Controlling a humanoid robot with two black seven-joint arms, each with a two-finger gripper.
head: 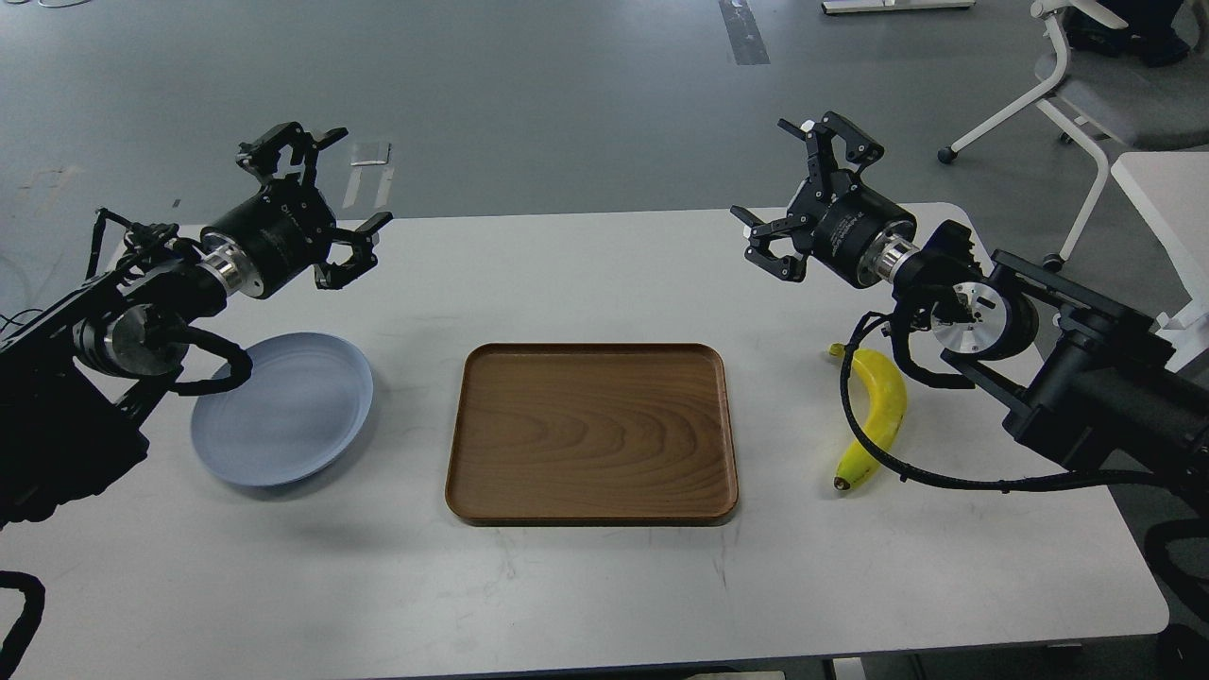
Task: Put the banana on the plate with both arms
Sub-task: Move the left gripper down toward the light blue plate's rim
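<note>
The banana (876, 416) lies on the white table at the right, curved, its dark tip toward the front edge, partly crossed by a black cable. The pale blue-grey plate (293, 411) rests on the table at the left, with the left arm covering its left rim. My left gripper (326, 194) hovers above and behind the plate, open with nothing in it. My right gripper (789, 184) hangs open and empty above the table, behind and to the left of the banana.
A rectangular brown wooden tray (593, 433) sits in the middle of the table (604, 586) between plate and banana. A white office chair (1086, 85) stands on the floor beyond the table's right corner. Another white surface (1166, 198) is at far right.
</note>
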